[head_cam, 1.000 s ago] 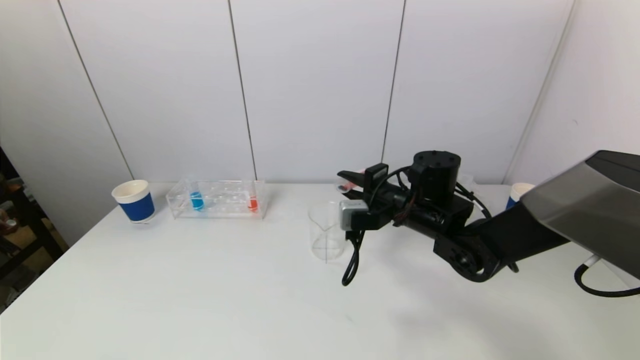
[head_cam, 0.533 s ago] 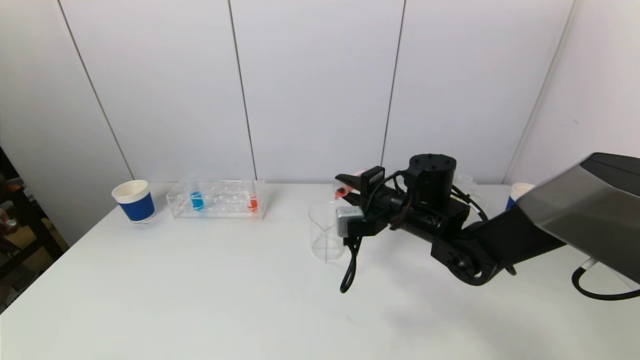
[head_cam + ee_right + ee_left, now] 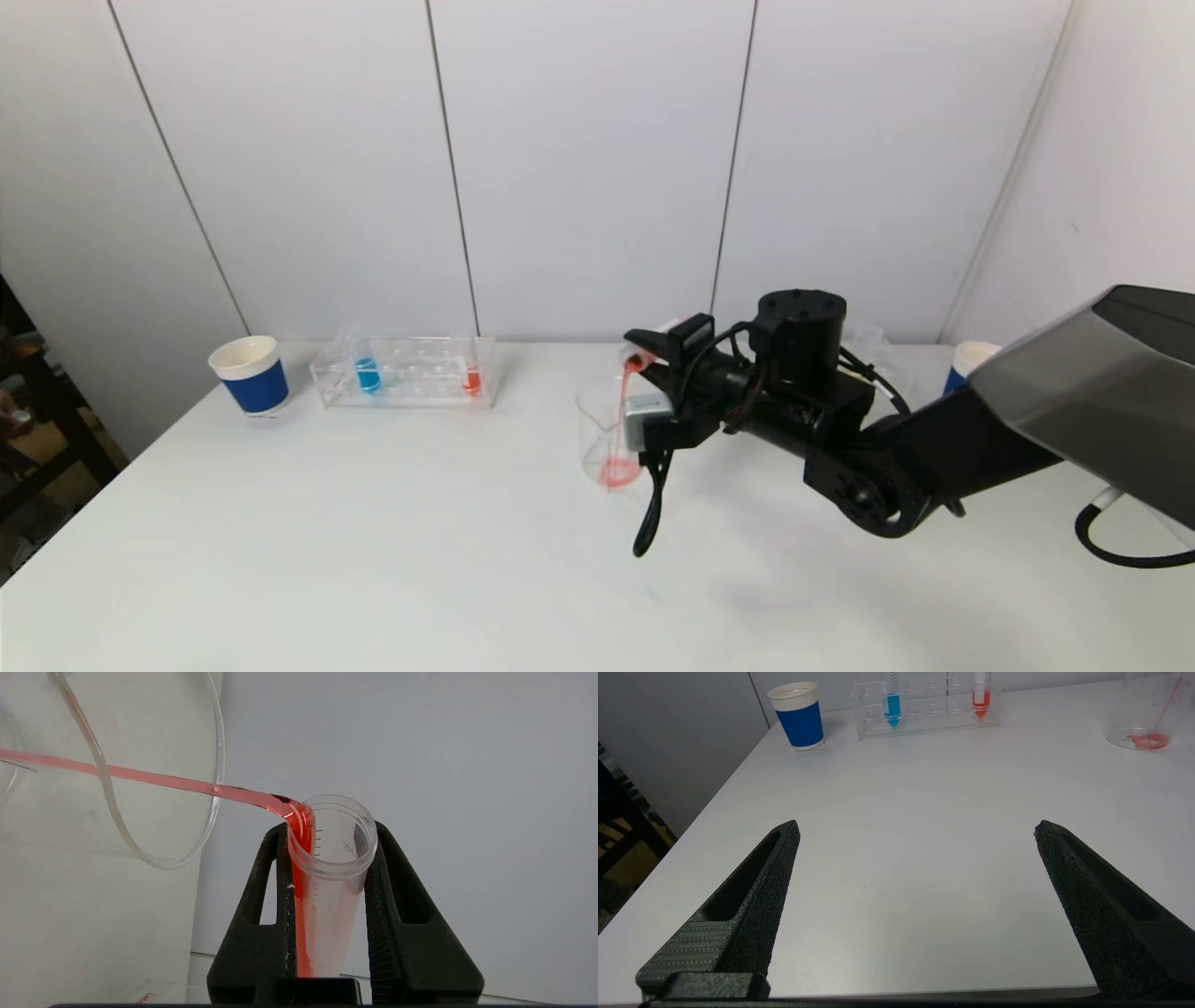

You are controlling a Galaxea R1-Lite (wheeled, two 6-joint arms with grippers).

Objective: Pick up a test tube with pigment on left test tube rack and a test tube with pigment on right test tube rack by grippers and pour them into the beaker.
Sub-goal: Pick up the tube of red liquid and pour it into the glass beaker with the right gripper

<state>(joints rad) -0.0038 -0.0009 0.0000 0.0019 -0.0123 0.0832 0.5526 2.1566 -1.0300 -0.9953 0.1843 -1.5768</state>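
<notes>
- The wall (image 3: 597,168) behind is made of big flat pale panels with thin dark lines between them.
- The table (image 3: 373,560) is wide, white and smooth. In the left wrist view its near edge shows, with a dark floor to one side.
- The right arm (image 3: 934,439) is big, black and shiny. It reaches in from the right over the table, with black cables hanging under it.
- The left test tube rack (image 3: 406,371) is a clear plastic box near the back of the table. It holds a blue tube (image 3: 367,373) and an orange tube (image 3: 472,378), both standing up.
- A paper cup (image 3: 249,374) with a blue band and a white rim stands just left of the rack. Another cup (image 3: 962,362) peeks out behind the right arm.
- The beaker (image 3: 609,439) is clear round glass and stands in the middle of the table. A red puddle lies in its bottom.
- The right gripper (image 3: 644,350) is up by the top of the beaker. Its two black rough fingers (image 3: 397,914) are closed tight on a test tube (image 3: 327,896).
- That test tube is clear plastic with small marks on it. It is tipped over, and a thin red stream runs from its mouth into the beaker. Only the right wrist view shows this close up.
- The left gripper (image 3: 915,830) shows only in its own wrist view. It is up above the near part of the table, spread wide, with nothing in it.
</notes>
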